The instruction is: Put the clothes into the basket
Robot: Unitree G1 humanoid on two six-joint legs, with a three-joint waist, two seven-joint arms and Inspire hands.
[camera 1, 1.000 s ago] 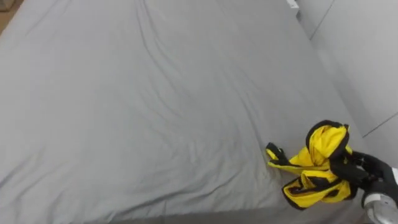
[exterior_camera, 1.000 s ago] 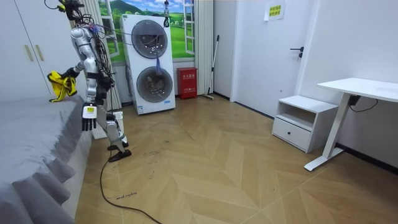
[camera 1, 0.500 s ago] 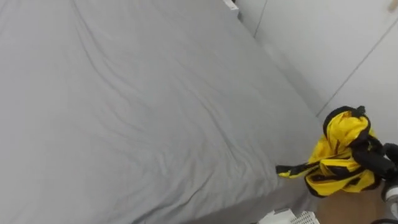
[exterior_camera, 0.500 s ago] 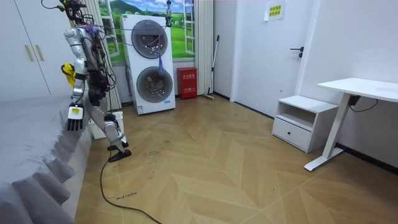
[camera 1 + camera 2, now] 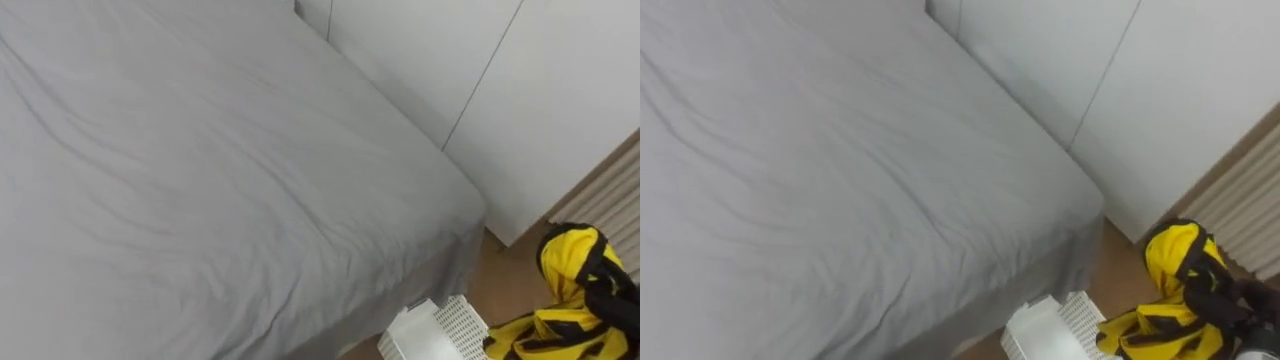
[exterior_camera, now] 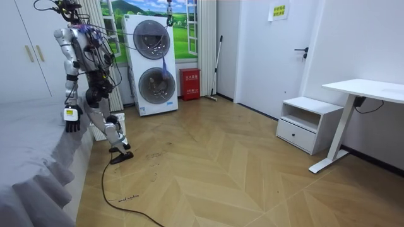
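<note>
A yellow and black garment [image 5: 565,290] hangs bunched in my right hand [image 5: 612,300], whose dark fingers are curled round the cloth at the lower right of the eye views. It hangs over the wooden floor past the bed's corner. Just to its left is a white slatted basket [image 5: 440,328], partly cut off by the bottom edge; the garment [image 5: 1168,292] is beside and slightly above the basket [image 5: 1048,335], not inside it. In the room view my left hand [image 6: 71,118] hangs at my side by the bed's edge, fingers relaxed, holding nothing.
The grey bed [image 5: 200,180] takes up the left and middle. White wardrobe doors [image 5: 500,90] stand behind its corner, with a ribbed panel [image 5: 610,200] at the right. In the room view I stand between the bed and stacked washing machines [image 6: 153,63].
The camera has swung to my right, so the bed slid left and the basket came into view. My right hand carried the garment off the bed to beside the basket.
</note>
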